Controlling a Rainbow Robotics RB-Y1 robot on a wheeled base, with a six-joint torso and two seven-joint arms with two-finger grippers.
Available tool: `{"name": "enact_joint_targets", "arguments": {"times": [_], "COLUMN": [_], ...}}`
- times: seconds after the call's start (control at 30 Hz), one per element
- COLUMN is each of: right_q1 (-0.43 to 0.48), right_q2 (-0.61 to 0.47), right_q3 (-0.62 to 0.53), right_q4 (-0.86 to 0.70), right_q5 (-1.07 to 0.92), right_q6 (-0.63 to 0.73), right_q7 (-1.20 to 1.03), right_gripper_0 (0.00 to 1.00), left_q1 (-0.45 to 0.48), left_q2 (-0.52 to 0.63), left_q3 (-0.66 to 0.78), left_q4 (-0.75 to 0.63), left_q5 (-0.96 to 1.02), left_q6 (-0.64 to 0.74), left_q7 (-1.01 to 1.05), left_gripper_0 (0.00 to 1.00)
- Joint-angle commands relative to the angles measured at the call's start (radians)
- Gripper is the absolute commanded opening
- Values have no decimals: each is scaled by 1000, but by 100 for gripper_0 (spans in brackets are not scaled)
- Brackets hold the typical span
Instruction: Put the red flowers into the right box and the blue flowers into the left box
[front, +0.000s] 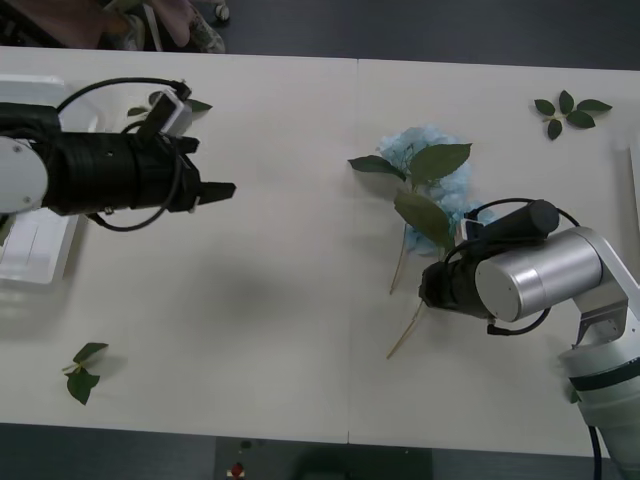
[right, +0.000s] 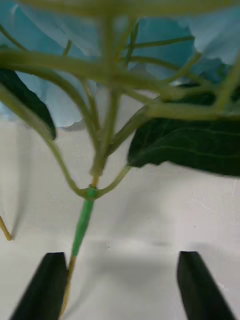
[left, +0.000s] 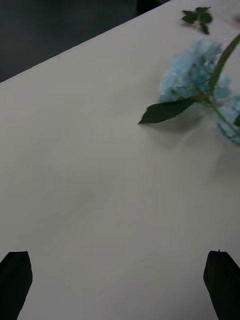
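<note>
The blue flowers (front: 432, 172) lie right of the table's middle, pale blue heads with big green leaves and thin stems (front: 405, 338) trailing toward the front. My right gripper (right: 120, 262) is open, low over the table, with one green-taped stem (right: 82, 227) just inside one black finger (right: 46, 285); the blue flowers (right: 165, 35) are close ahead. My left gripper (front: 215, 190) hovers open over bare table at the left, its fingers pointing toward the blue flowers (left: 192, 75). The left box (front: 35, 262) sits at the far left, partly under that arm. The right box (front: 636, 170) shows a thin rim. The red flowers are out of view.
Loose green leaf sprigs lie at the back right (front: 570, 110), at the front left (front: 82, 372) and behind the left arm (front: 160, 100). Bare white table (front: 290, 300) stretches between the two arms. A seam runs down the table's middle.
</note>
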Motion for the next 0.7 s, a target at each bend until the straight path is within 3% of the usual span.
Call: {"name": "enact_joint_targets", "arguments": {"times": [0.03, 0.3, 0.7], "right_q1": [-24, -23, -26], "right_q2": [25, 30, 13], "right_q3": [5, 7, -16], "right_q4": [-15, -17, -92], "right_q5": [21, 41, 32], "right_q6": [-4, -4, 15], "right_q7": [-53, -65, -74], "right_gripper_0": [0, 0, 0], "left_q1": [30, 21, -36], "left_q2": [37, 80, 42], "left_q3": [-10, -83, -202], "left_q4": [-158, -354, -383], "left_q5": [-43, -21, 14], "left_q6": [-25, -33, -114], "left_q7": [18, 54, 87], "left_gripper_0": [100, 100, 100]}}
